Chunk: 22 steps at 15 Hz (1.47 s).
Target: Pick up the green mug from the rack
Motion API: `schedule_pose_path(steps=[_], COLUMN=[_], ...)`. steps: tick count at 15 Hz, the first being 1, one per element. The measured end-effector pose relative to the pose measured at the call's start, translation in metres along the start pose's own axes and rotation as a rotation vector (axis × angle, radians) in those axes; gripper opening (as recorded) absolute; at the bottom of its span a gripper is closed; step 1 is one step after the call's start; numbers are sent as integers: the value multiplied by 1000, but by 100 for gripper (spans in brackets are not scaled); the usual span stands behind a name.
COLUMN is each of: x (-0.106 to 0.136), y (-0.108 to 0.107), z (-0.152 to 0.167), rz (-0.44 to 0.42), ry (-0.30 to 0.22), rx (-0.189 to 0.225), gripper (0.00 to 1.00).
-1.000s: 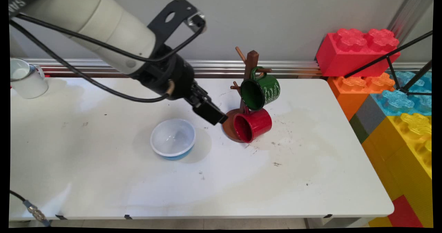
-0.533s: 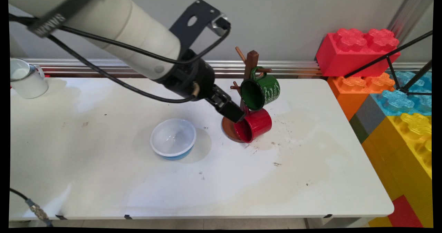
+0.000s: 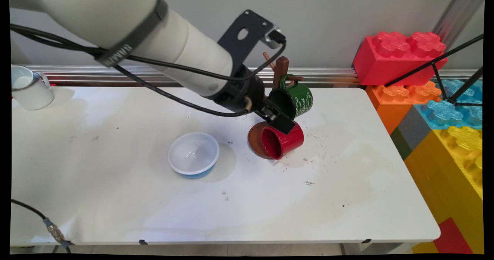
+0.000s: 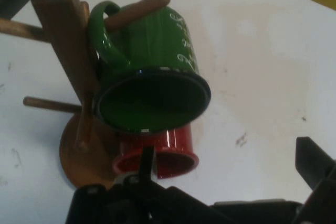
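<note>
Red mug (image 3: 282, 140) hangs low on the wooden rack (image 3: 280, 69), under the green mug (image 3: 291, 101), at the worktop's (image 3: 115, 198) two o'clock. It looks like hard, slippery enamel; its rim offers a hold. Gripper (image 4: 226, 171) jaws stand open, both well above that rim. Open room lies toward six o'clock.

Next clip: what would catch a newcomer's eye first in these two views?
The black two-finger gripper, fingers spread, hovers well above the red enamel mug low on the brown wooden mug tree. The green enamel mug with white lettering hangs by its handle from a peg directly above. A white bowl with a blue base stands left of the tree, and bright giant toy bricks are stacked past the table's right end.
</note>
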Motion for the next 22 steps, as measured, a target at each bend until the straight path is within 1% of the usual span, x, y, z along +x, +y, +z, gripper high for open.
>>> schedule_pose_path(steps=[8, 16, 22], x=[3, -3, -2], y=[3, 6, 7], z=[31, 62, 75], rz=[-11, -37, -38], ry=[35, 72, 107], rx=[13, 0, -4], gripper=[100, 100, 100])
